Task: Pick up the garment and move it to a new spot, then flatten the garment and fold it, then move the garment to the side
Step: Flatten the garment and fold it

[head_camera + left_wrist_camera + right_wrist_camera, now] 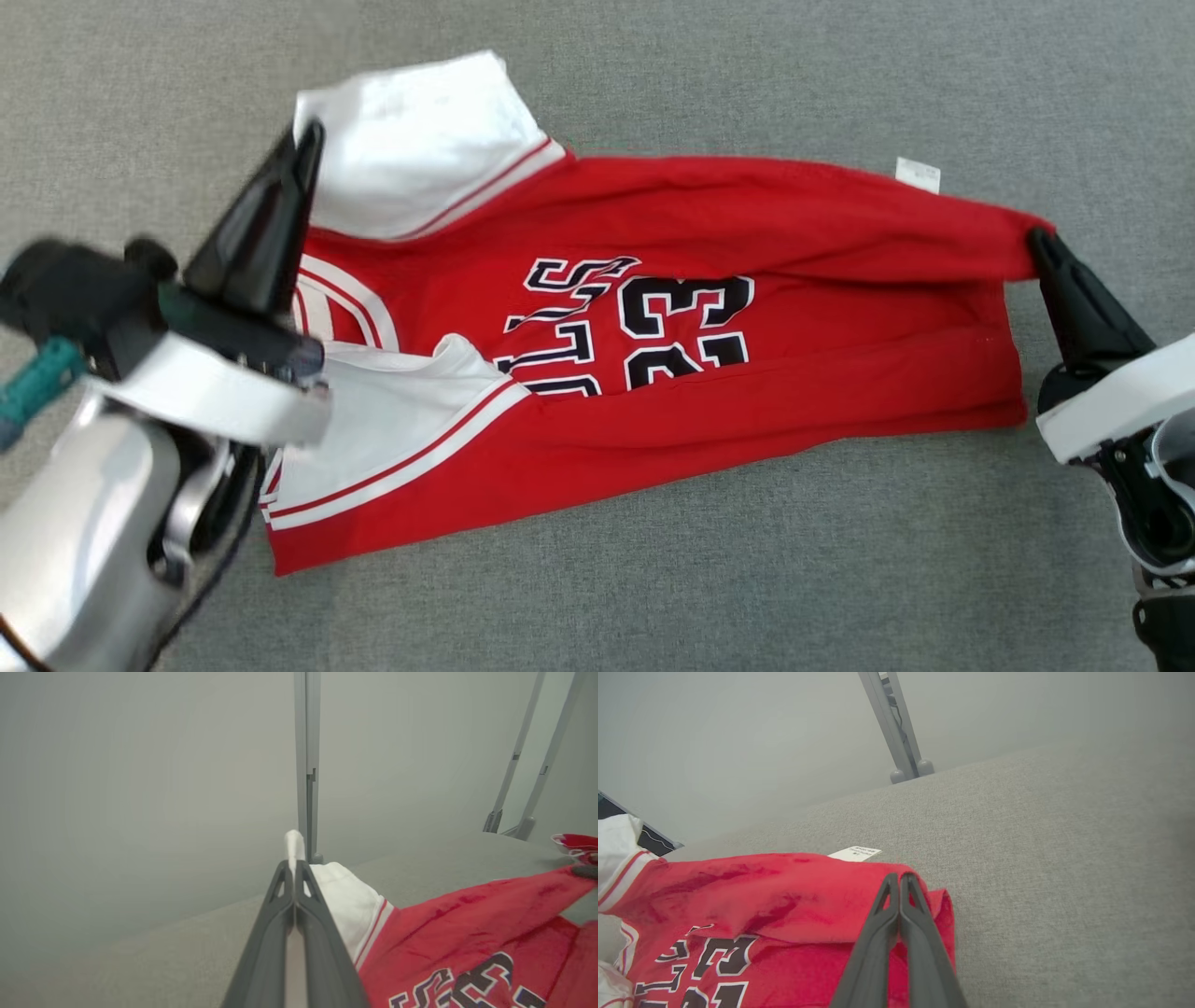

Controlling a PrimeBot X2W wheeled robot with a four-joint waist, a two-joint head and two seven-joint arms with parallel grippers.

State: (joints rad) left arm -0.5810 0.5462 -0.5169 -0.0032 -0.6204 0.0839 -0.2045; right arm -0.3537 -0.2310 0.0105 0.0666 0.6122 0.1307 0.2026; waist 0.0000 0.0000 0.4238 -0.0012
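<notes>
Grey carpet-like bench (709,579) underneath; left claw (310,131) pinches shut on white sleeve (420,140) of red fabric jersey with black lettering (794,224), right claw (1034,238) clamps its red hem corner. Jersey lies stretched between them on bench, far edge folded over, small white tag (917,174) sticking out.

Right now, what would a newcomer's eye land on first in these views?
The red jersey with its black 23, stretched sideways across the grey surface in the head view. Next, the dark tools at its two ends: the left tool is shut on a white sleeve, and the right tool is shut on the jersey's red corner. A small white label sticks out at the far edge.
</notes>
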